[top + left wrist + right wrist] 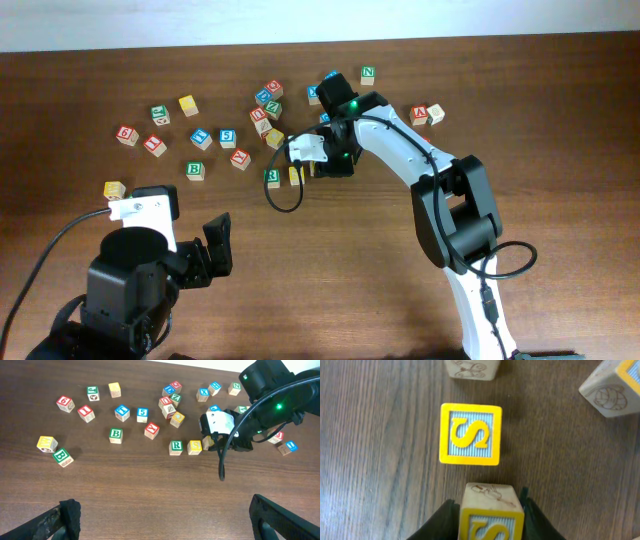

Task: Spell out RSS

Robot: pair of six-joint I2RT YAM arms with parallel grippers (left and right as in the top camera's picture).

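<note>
A green R block (271, 177) and a yellow S block (294, 176) lie side by side on the table; they also show in the left wrist view, R (175, 447) and S (194, 447). My right gripper (490, 522) is letting go of a second yellow S block (491, 512), low over the table just right of the first S (470, 434). In the overhead view this gripper (322, 165) partly hides that block. My left gripper (165, 522) is open and empty, near the table's front left (215, 245).
Several loose letter and number blocks lie scattered at the back left, such as a red 6 (125, 134), a green B (195, 170) and a yellow block (114, 188). A cluster (268, 105) sits behind the row. More blocks (427, 114) lie right of the right arm.
</note>
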